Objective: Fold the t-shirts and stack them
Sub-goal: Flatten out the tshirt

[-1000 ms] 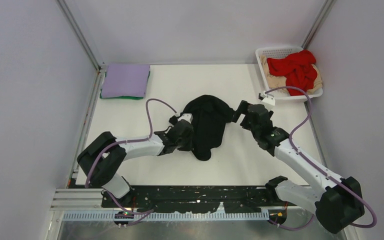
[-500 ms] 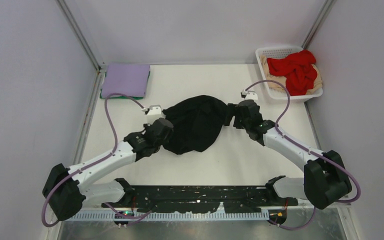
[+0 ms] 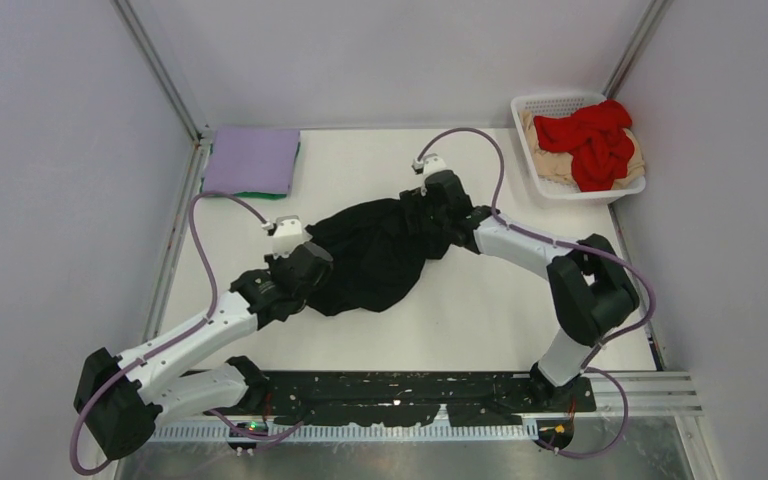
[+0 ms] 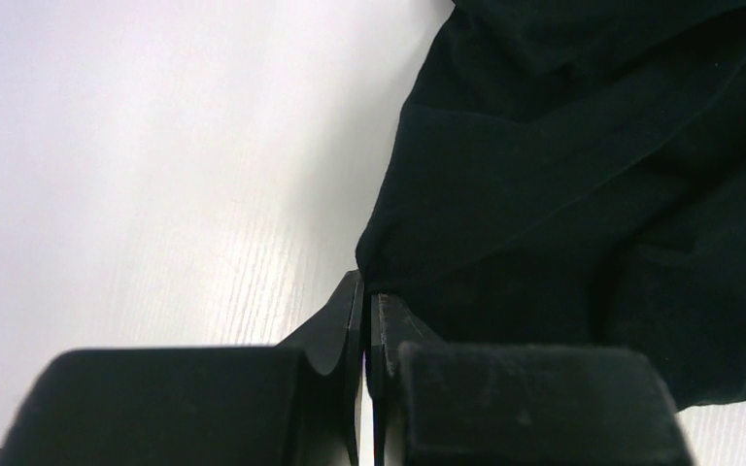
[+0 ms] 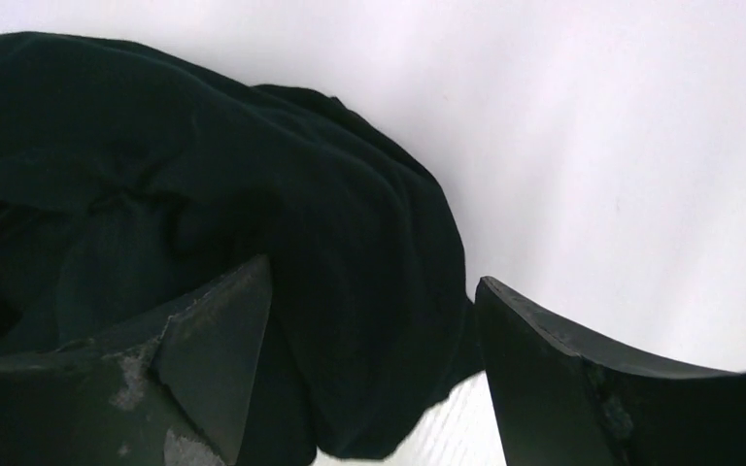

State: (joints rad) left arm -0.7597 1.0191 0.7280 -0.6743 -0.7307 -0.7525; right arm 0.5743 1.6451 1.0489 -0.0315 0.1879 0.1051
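Observation:
The black t-shirt (image 3: 380,255) lies rumpled and stretched in a diagonal across the middle of the table. My left gripper (image 3: 320,268) is at its near-left end. In the left wrist view it (image 4: 364,291) is shut on an edge of the black shirt (image 4: 563,175). My right gripper (image 3: 430,212) is over the shirt's far-right end. In the right wrist view its jaws (image 5: 374,282) stand wide open with black fabric (image 5: 253,194) below and between them. A folded lavender shirt (image 3: 250,160) lies on a green one (image 3: 250,194) at the back left.
A white lattice basket (image 3: 560,100) at the back right holds the crumpled red shirt (image 3: 592,140) on top of the beige one (image 3: 550,160). Grey walls enclose the table on the left, back and right. Purple cables loop above both wrists.
My left gripper has drawn the shirt's edge left and up. My right arm has swung left and toward the back. The shirt has gone from a bunched heap to a wide diagonal spread.

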